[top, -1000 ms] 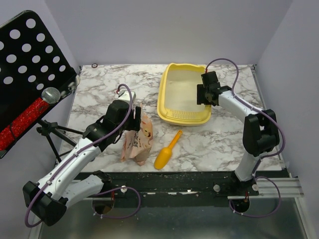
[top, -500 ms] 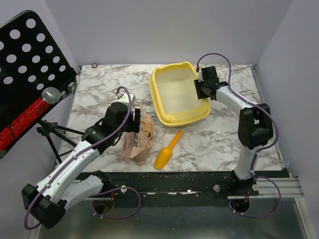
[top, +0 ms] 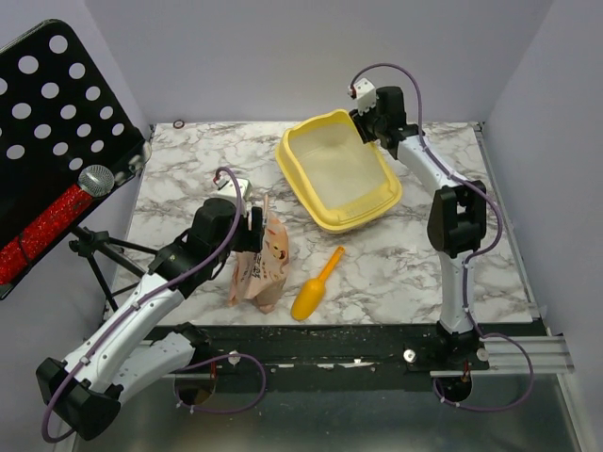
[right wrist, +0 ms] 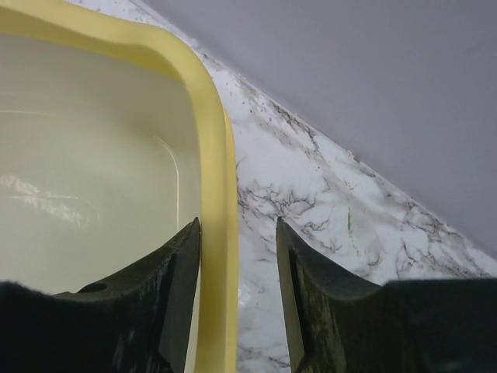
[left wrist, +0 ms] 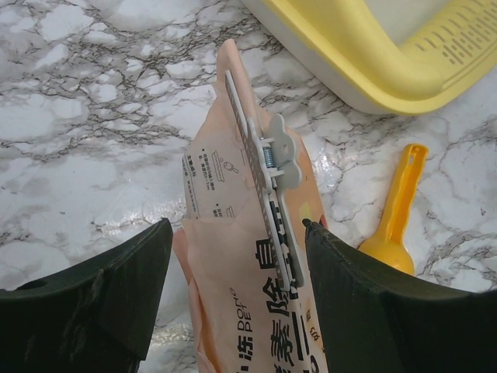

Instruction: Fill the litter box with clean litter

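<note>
The litter box (top: 337,179) is set on the far right part of the table (top: 179,174), skewed, with its long axis running from the far corner toward the near right. Its pale inside is seen bare, and no litter is seen in it. The rim (right wrist: 219,171) at the far corner is straddled by the right gripper (right wrist: 237,229), one finger inside the box and one outside. The jaws are part-closed, but a sliver of marble shows beside the outer finger, so the rim is not pinched.

Nearer and to the left, apart from the box, the bag (top: 260,264) is stood with its top shut by a clip (left wrist: 270,167). The left gripper (left wrist: 235,233) is held wide open over that top with nothing grasped, and the clipped edge lies along the gap between the fingers. The scoop (top: 317,282) is laid just beside the bag.

The bag is judged the left arm's to take. The box lies beyond it and to the right, so any pour would have to be carried that way.
</note>
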Robot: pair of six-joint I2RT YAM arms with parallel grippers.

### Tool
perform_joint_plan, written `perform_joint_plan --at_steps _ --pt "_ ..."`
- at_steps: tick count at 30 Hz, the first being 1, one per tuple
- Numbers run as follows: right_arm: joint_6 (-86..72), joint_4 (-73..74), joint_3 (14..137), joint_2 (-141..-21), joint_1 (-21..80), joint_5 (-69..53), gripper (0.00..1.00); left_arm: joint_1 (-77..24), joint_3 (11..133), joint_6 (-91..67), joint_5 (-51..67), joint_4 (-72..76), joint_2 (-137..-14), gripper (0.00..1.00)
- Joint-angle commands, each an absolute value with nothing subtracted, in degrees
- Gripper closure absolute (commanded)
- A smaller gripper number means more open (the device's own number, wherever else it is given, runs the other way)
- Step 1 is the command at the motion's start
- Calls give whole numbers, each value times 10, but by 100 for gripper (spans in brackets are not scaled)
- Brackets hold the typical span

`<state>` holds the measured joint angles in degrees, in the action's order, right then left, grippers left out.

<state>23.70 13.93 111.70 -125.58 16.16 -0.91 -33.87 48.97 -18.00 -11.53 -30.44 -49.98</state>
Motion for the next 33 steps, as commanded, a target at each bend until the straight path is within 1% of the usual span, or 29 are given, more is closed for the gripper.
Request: perform_joint_plan --at_steps 1,3,8,11,14,16,18,21,24,26,28,29,31,33 --pt "279 135 1168 -1292 148 -36 48 -339 481 -180 -119 -294 -490 23" --pt "269 109 1134 -1256 148 -44 48 -339 481 -180 -117 -289 -488 23" --pt "193 90 998 -1102 153 -121 47 -336 482 -180 -109 -286 -479 22" --pt "142 113 919 -1007 170 -155 45 -334 480 -182 -102 -281 -470 22" --pt "84 175 857 -933 191 -191 43 -333 477 -184 -106 -281 -461 22" --pt "56 195 798 -889 208 -204 47 -333 477 -184 -109 -281 -455 22" --pt "39 199 723 -849 233 -191 51 -333 476 -185 -112 -283 -450 22" --pt "17 221 655 -810 270 -168 52 -333 474 -186 -121 -286 -442 22" --pt "-16 239 612 -789 318 -201 57 -333 474 -187 -120 -286 -434 22" --pt "-20 242 604 -792 363 -210 64 -333 473 -187 -118 -285 -432 22" --pt "-31 230 606 -803 402 -211 69 -332 473 -187 -119 -283 -430 21" --pt "-42 221 609 -813 414 -214 72 -332 471 -186 -120 -284 -429 21" --pt "-64 198 617 -839 419 -213 83 -332 470 -186 -120 -283 -431 21" --pt "-76 195 638 -880 420 -207 90 -332 470 -185 -121 -284 -430 21"
